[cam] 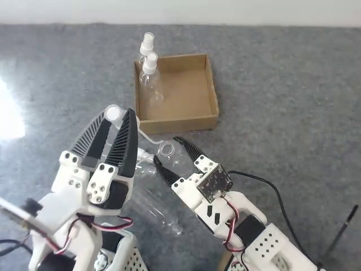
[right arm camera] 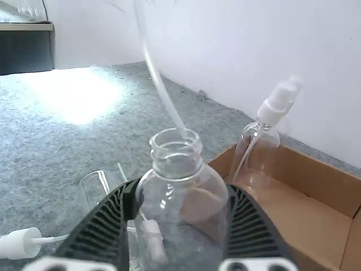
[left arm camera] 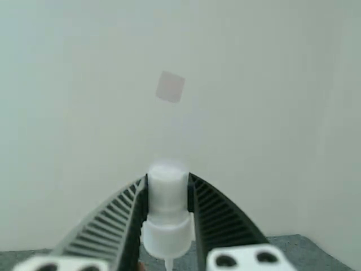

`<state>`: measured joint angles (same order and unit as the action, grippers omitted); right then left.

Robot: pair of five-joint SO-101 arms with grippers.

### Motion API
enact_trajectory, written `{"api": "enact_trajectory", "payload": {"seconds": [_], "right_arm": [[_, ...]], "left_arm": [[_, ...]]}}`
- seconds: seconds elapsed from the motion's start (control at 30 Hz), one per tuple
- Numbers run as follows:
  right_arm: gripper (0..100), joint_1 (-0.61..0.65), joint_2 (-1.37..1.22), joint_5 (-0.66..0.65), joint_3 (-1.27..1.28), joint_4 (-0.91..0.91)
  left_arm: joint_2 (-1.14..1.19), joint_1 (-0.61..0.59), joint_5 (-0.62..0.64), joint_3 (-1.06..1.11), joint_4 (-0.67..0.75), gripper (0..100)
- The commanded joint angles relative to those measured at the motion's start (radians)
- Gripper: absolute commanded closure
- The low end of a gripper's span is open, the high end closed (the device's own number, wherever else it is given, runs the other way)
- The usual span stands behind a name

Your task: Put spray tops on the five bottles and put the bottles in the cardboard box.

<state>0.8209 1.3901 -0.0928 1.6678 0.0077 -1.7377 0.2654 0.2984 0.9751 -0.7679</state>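
Now | left end effector (left arm camera: 167,180) pinching spray top (left arm camera: 167,217) | right end effector (right arm camera: 181,195) clamping bottle (right arm camera: 177,164)

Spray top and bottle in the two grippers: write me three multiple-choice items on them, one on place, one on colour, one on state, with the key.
1. Where does the dip tube of the spray top in the left gripper end?
A at the open neck of the bottle in the right gripper
B under that bottle's base
C against its side wall

2. What colour is the spray top?
A black
B white
C blue

3. How is the bottle in the right gripper?
A capped
B lying on its side
C upright and uncapped

Answers:
1 A, the right wrist view shows the tube reaching the neck's rim.
2 B, the head in the left gripper is white.
3 C, its neck points up and is open.
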Motion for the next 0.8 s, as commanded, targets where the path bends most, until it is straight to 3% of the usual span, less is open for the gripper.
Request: {"api": "enact_trajectory", "payload": {"seconds": [0.0,0.17,0.77], "right_arm": [[95.0,0.008,0.012,-0.021,0.023,-0.028],[95.0,0.007,0.012,-0.023,0.023,-0.027],[95.0,0.002,0.01,-0.028,0.023,-0.025]], "left_arm": [[-0.006,0.015,0.012,-0.027,-0.006,97],[-0.006,0.08,0.008,-0.058,-0.02,97],[-0.008,0.074,0.006,-0.157,-0.112,97]]}}
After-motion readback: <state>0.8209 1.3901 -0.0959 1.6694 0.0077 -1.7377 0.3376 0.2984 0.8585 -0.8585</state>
